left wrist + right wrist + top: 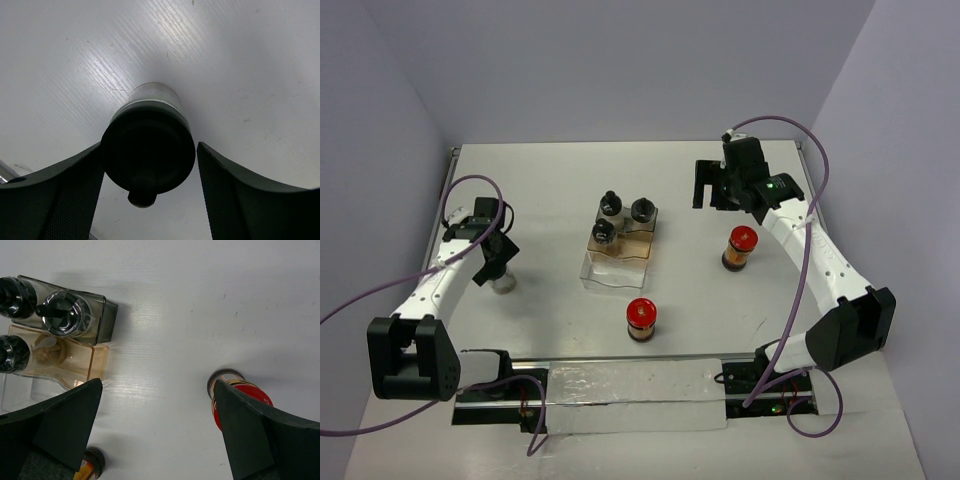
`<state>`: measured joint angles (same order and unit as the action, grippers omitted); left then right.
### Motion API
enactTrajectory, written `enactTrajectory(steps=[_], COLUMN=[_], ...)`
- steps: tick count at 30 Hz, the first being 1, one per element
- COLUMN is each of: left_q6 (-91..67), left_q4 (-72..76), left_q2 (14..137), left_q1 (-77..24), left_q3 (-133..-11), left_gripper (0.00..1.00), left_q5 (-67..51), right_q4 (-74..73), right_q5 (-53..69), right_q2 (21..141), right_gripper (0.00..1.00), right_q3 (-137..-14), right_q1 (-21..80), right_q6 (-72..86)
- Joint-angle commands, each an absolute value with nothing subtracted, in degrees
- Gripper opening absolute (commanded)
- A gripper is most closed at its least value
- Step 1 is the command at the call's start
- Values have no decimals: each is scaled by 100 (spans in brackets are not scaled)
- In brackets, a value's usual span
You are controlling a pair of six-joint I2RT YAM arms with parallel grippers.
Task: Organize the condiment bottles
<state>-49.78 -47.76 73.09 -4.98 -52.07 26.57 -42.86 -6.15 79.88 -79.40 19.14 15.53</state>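
Left claw straddles a clear black-capped jar with pale contents.

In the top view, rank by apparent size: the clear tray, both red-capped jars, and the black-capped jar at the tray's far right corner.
1. Clear tray, plainly largest.
2. Near red-capped jar and right red-capped jar: alike, not ranked.
3. Black-capped jar, smallest-looking, though farther from the camera.
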Motion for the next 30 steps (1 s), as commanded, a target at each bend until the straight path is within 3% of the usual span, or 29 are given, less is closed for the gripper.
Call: enactTrajectory(steps=[1,7,9,13,22,30], left_q6=[-4933,-4799,-4712,-4530,-3410,-2667], left_q4=[-4607,-4623,-4614,-4795,-4952,-4980], left_q2=[7091,7075,7032,7024,6541,6321], left_q1=[-432,-431,-431,-434,-482,-1140], left_q3=[-5180,-5247,-5299,-5591,-6589,-7233], left_gripper=[76,57,37,12,10,10], left_q5=[2717,2698,2672,2640,1662,1102], right_q4=[-4157,-4131,-4105,-4036,-3779,-3583], right_q5=[-603,-615,-624,-636,-633,-762], right_q2=[7997,7963,7946,7889,7751,7543], right_gripper=[100,100,100,100,100,100], right_q3=[-8122,-8121,-8095,-7949,-7567,-7341], right_q1=[1968,1969,1986,1990,2021,2021], right_q6=[1547,1547,1547,1547,1547,1547])
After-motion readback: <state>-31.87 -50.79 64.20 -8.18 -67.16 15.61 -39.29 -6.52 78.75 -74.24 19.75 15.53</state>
